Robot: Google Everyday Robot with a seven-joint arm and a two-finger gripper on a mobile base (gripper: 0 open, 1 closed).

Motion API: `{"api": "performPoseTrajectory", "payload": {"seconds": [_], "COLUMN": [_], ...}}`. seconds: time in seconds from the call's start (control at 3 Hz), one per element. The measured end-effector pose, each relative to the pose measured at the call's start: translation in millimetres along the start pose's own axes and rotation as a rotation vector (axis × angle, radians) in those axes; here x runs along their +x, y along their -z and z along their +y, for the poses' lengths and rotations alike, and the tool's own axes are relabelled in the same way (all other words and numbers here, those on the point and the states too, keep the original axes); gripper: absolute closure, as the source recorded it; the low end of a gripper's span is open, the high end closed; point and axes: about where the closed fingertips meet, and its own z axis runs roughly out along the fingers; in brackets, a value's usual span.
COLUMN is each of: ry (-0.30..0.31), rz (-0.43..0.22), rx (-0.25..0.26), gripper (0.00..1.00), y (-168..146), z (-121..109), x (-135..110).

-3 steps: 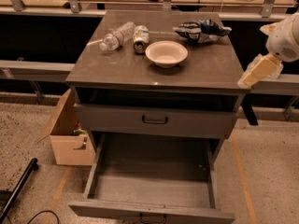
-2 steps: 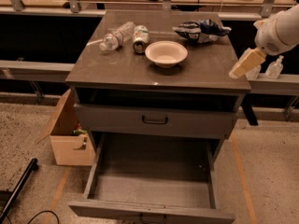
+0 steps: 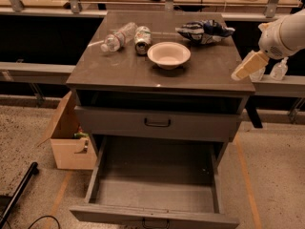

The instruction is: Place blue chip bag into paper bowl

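Note:
The blue chip bag [image 3: 205, 31], crumpled dark blue foil with white patches, lies at the back right of the cabinet top. The paper bowl [image 3: 168, 54], cream and shallow, sits empty near the middle, just left of and in front of the bag. My gripper [image 3: 248, 66] hangs on the white arm [image 3: 285, 32] at the cabinet's right edge. It is to the right of the bowl and in front of the bag, touching neither, and holds nothing that I can see.
A clear plastic bottle [image 3: 118, 37] and a crushed can [image 3: 142, 38] lie left of the bowl on the cabinet top [image 3: 124, 73]. The bottom drawer [image 3: 152, 187] stands pulled open. A cardboard box [image 3: 71, 137] sits at the left, and small bottles [image 3: 279, 69] stand behind the gripper.
The arm and gripper have moved left, from beyond the cabinet's right side to its right edge. The bag, bowl, bottle and can have not moved.

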Motion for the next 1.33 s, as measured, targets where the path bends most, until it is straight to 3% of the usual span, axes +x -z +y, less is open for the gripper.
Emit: {"api": "performPoseTrajectory", "payload": {"seconds": [0.67, 1.33], "ry": [0.020, 0.053], "rz": [-0.167, -0.240], "rx": [0.169, 0.266], "gripper": [0.00, 0.00], "y": [-23, -76], "z": [-52, -78], "x": [-26, -55]}}
